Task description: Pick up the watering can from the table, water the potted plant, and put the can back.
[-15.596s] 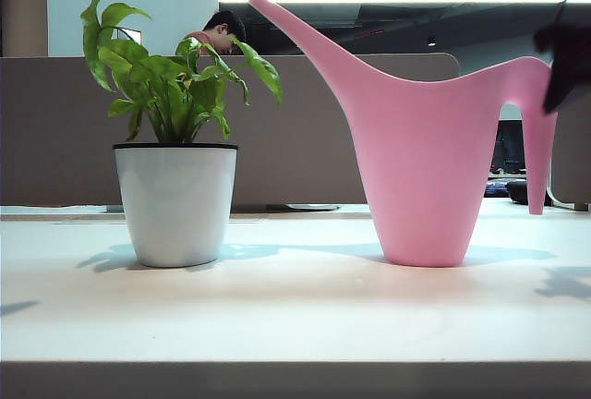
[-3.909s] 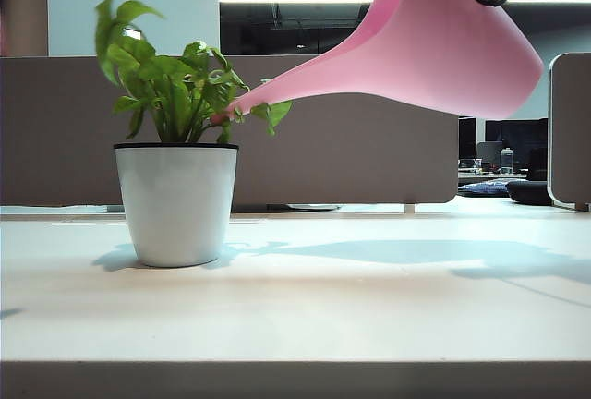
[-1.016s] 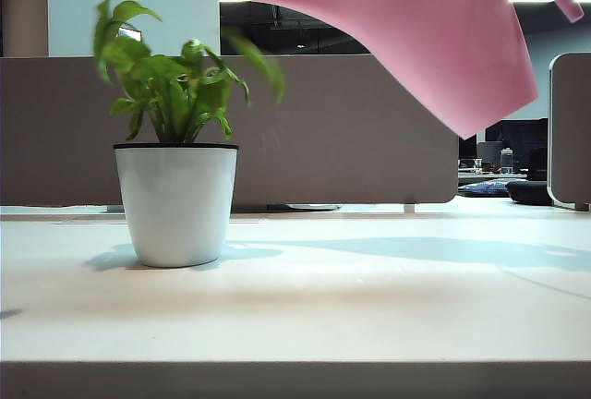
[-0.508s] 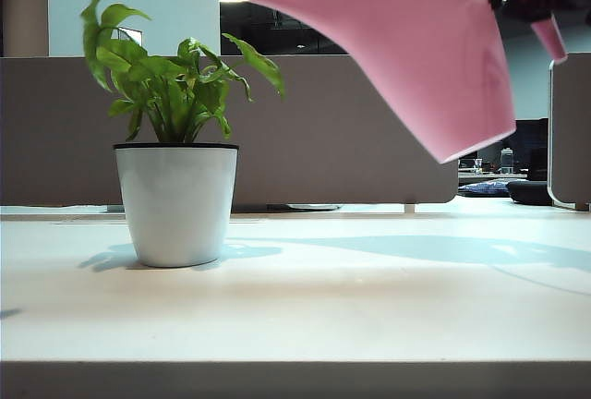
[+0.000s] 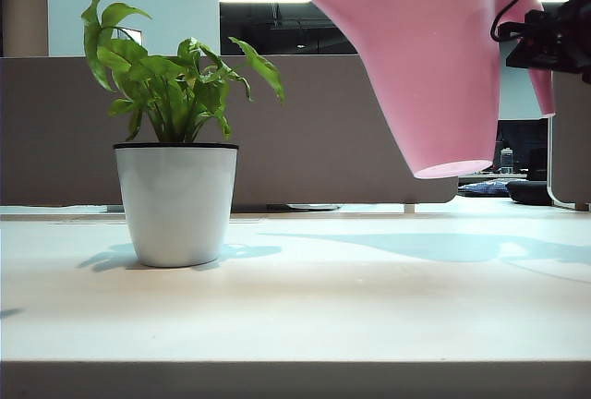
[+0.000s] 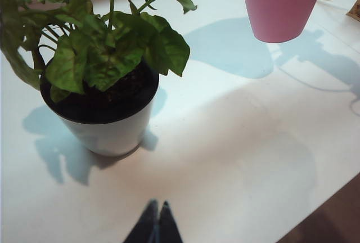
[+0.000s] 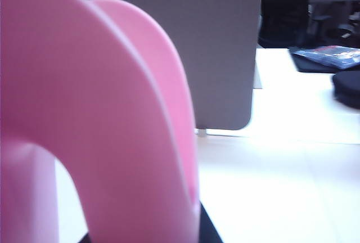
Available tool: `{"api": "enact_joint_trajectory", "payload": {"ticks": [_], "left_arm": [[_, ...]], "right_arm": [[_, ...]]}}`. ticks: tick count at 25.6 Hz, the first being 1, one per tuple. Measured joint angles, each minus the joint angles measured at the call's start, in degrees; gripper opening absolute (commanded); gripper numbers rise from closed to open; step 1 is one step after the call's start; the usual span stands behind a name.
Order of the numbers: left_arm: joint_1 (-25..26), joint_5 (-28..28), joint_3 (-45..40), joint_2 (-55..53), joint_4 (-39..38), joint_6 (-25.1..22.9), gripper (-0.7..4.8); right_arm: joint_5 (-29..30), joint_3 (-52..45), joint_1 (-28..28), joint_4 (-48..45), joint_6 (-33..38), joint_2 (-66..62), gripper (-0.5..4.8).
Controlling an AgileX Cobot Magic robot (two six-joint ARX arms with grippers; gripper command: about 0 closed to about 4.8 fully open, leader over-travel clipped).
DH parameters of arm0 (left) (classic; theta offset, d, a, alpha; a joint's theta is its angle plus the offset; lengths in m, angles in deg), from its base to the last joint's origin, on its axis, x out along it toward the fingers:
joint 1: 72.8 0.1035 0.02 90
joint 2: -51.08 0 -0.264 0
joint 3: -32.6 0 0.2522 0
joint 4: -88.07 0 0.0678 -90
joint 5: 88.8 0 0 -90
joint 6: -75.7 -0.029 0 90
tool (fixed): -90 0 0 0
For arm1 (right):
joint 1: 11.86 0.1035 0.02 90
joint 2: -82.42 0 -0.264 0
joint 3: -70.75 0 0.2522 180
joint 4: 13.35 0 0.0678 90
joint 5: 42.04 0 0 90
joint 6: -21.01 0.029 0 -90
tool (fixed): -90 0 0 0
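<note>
Watering can (image 5: 434,76) aloft in right gripper (image 5: 554,43), left gripper (image 6: 156,223) near plant.

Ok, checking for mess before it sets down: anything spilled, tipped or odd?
Nothing stands out. The white-cream table shows no puddle. The leafy green plant in its white pot stands upright. The right gripper holds the pink plastic watering can by its handle, near upright, above the table. The left gripper is shut, near the pot.
</note>
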Motion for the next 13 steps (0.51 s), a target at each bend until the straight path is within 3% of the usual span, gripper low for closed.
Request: {"api": "enact_joint_trajectory", "payload": {"ticks": [5,13], "left_arm": [[0.00,0.00,0.00,0.00,0.00,0.00,-0.05],[0.00,1.33,0.00,0.00,0.00,-0.02,-0.05]], "right_arm": [[3.48,-1.75,-0.15,-7.37,1.79,-3.15,0.53],[3.26,-3.43,-0.20,-14.47,1.97,-13.00,0.53]]}}
